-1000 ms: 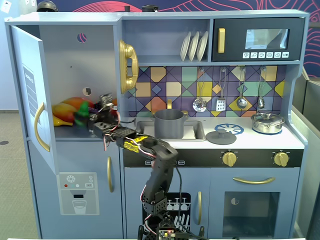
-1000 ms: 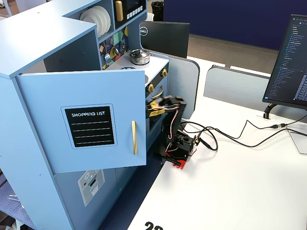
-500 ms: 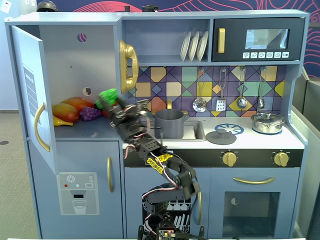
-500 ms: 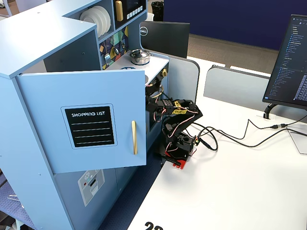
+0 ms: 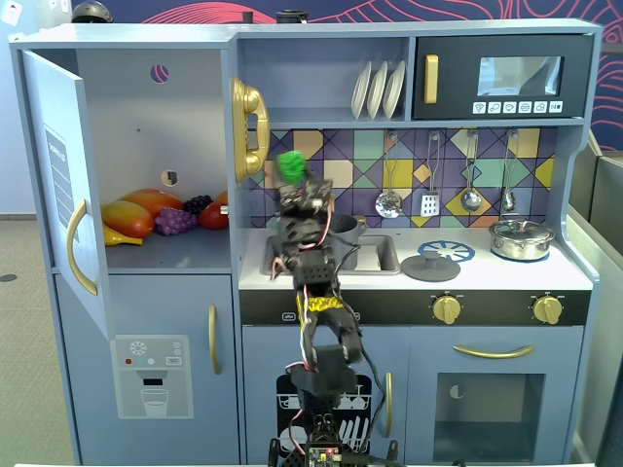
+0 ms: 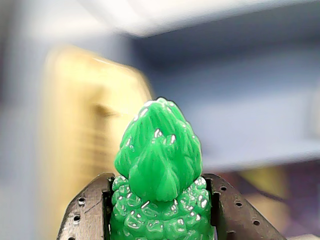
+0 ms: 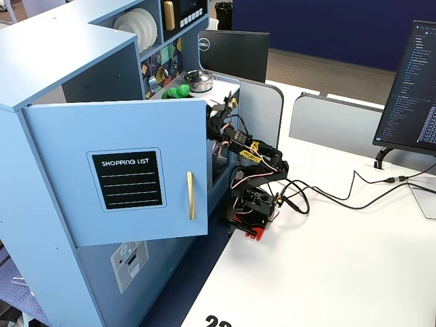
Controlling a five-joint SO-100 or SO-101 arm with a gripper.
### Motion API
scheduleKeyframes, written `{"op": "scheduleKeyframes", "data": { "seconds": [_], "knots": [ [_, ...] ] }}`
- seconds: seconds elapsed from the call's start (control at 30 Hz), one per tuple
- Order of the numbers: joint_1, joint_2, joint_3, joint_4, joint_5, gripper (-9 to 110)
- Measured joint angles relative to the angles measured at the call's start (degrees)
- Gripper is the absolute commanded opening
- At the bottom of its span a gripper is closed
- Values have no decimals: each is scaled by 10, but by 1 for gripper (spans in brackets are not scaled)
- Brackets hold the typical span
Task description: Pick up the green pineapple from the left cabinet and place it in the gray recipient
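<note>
My gripper (image 5: pixel 292 178) is shut on the green pineapple (image 5: pixel 291 164) and holds it in the air over the counter, next to the gold phone (image 5: pixel 248 128). In the wrist view the pineapple (image 6: pixel 159 170) sits between both fingers (image 6: pixel 87 212), crown pointing away. It also shows in a fixed view (image 7: pixel 178 90) above the door's top edge. The left cabinet (image 5: pixel 156 107) stands open, its door (image 5: pixel 58 165) swung left. The gray recipient (image 5: pixel 348 230) stands by the sink, partly hidden behind my arm.
A mango (image 5: pixel 144 206), purple grapes (image 5: pixel 175 221) and other fruit lie in the cabinet. A dark lid (image 5: pixel 431 265) lies on the counter. The silver lidded pot (image 5: pixel 522 238) stands at the right. Utensils (image 5: pixel 428 180) hang on the back wall.
</note>
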Motion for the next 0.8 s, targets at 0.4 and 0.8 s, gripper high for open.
{"op": "scheduleKeyframes", "data": {
  "seconds": [0.4, 0.8],
  "knots": [
    [85, -241, -232, 292, -65, 0],
    [114, -355, -309, 346, -69, 28]
  ]
}}
